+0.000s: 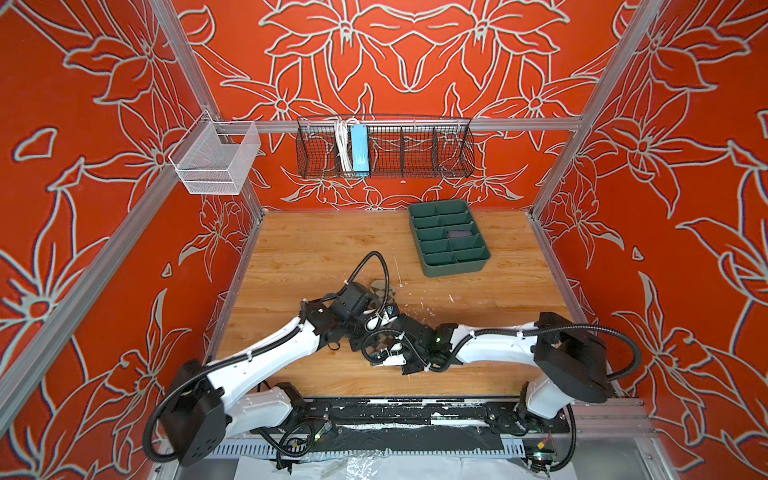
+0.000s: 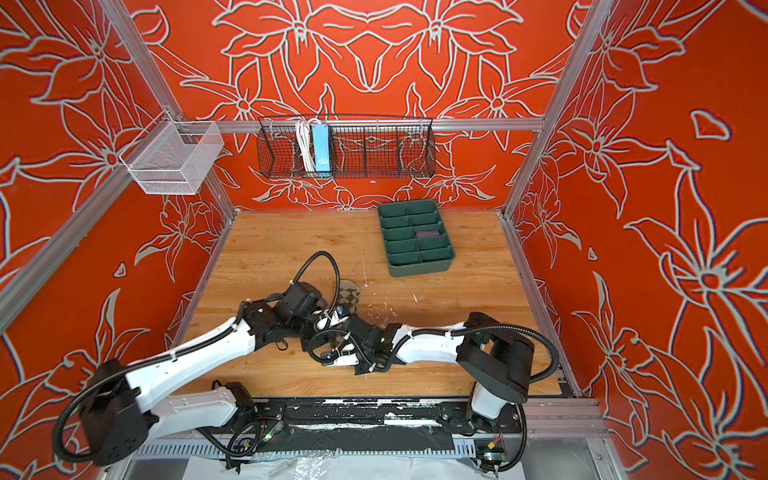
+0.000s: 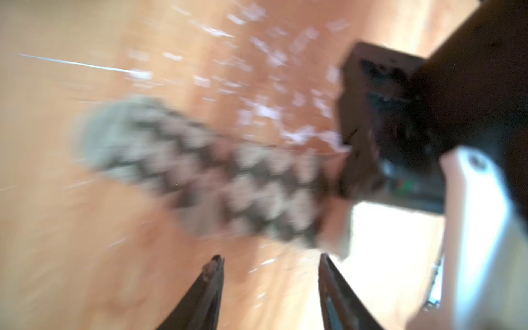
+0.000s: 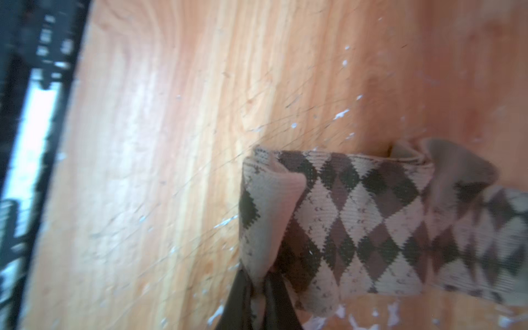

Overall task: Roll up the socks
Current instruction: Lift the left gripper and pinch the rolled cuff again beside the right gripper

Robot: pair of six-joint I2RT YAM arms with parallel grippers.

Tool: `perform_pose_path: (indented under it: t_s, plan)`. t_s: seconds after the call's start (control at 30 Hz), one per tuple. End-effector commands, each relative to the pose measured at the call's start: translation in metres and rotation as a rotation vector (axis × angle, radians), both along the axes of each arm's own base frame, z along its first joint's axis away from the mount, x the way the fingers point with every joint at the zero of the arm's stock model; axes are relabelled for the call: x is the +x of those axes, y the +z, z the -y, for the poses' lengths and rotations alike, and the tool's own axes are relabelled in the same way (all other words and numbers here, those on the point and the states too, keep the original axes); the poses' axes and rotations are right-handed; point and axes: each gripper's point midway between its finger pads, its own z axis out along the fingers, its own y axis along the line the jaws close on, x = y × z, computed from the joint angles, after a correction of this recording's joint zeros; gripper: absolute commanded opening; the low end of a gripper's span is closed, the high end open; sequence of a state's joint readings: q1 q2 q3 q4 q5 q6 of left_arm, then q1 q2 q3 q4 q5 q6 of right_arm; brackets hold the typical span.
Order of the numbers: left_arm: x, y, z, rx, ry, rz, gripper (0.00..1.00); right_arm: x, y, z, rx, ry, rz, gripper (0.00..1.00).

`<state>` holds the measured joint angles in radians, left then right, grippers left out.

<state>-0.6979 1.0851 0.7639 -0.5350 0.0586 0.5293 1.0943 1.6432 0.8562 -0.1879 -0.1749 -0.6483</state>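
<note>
Red walls patterned with pale flower outlines are enclosing a wooden surface [image 1: 316,249] that is flecked with white scuffs. Near its middle, the argyle sock [image 4: 357,225] is lying stretched out between the two arms. In both top views it is being hidden almost wholly by them, with only a rounded end [image 1: 380,288] being left in sight beyond the left wrist.

The right end effector [image 4: 258,283] is being held clamped on a folded-over flap of fabric at one end of the sock, its dark fingers pressed together around the cloth. The left end effector [image 3: 269,257] is being held with its fingers apart and nothing between them. The sock is lying just ahead of its tips, though that wrist view is being blurred heavily.

Toward the back right, well apart from the sock, a green divided tray [image 1: 455,270] is sitting on the surface. A dark purple bundle [image 1: 460,234], too small to make out, is being held in the right compartment of its middle row.

On the rear rail, a black wire basket [image 1: 415,166] is hanging with a blue power strip [image 1: 358,149] and a white cable [image 1: 341,145] inside. A white mesh basket [image 1: 216,166] is hanging at the left.
</note>
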Motion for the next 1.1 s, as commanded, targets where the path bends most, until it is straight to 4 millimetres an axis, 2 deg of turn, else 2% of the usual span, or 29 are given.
perform_pose_path:
  t_s: [0.0,0.07,0.13,0.17,0.27,0.37,0.47,0.63,0.83,0.97,1.07]
  plan:
    - [0.024,0.050,-0.032,-0.017,0.167,0.290,0.55,-0.035,-0.009,0.027,-0.103,-0.005,-0.296,0.00]
    - [0.028,0.085,-0.057,-0.063,0.274,0.453,0.61,-0.035,-0.007,0.028,-0.098,-0.020,-0.377,0.00]
    - [0.021,0.112,-0.074,-0.119,0.329,0.560,0.68,-0.032,-0.007,0.028,-0.107,-0.038,-0.437,0.00]
    - [0.016,0.124,-0.081,-0.155,0.348,0.603,0.75,-0.030,-0.008,0.027,-0.113,-0.052,-0.468,0.00]
    - [-0.004,0.143,-0.088,-0.239,0.318,0.645,0.85,-0.022,-0.015,0.025,-0.131,-0.084,-0.542,0.00]
    - [-0.027,0.146,-0.083,-0.278,0.217,0.604,0.87,-0.013,-0.023,0.021,-0.178,-0.112,-0.594,0.00]
    - [-0.055,0.119,-0.059,-0.227,-0.033,0.480,0.84,-0.003,-0.033,0.019,-0.229,-0.150,-0.654,0.00]
    - [-0.065,0.063,-0.036,-0.078,-0.207,0.277,0.80,0.017,-0.045,0.016,-0.254,-0.217,-0.726,0.01]
    - [-0.080,-0.016,-0.004,0.214,-0.443,0.295,0.81,0.030,-0.051,0.017,-0.240,-0.257,-0.751,0.06]
    - [-0.085,-0.052,0.014,0.309,-0.492,0.264,0.78,0.032,-0.051,0.017,-0.232,-0.253,-0.759,0.06]
    - [-0.083,-0.077,0.018,0.403,-0.499,0.244,0.76,0.032,-0.049,0.017,-0.224,-0.250,-0.753,0.06]
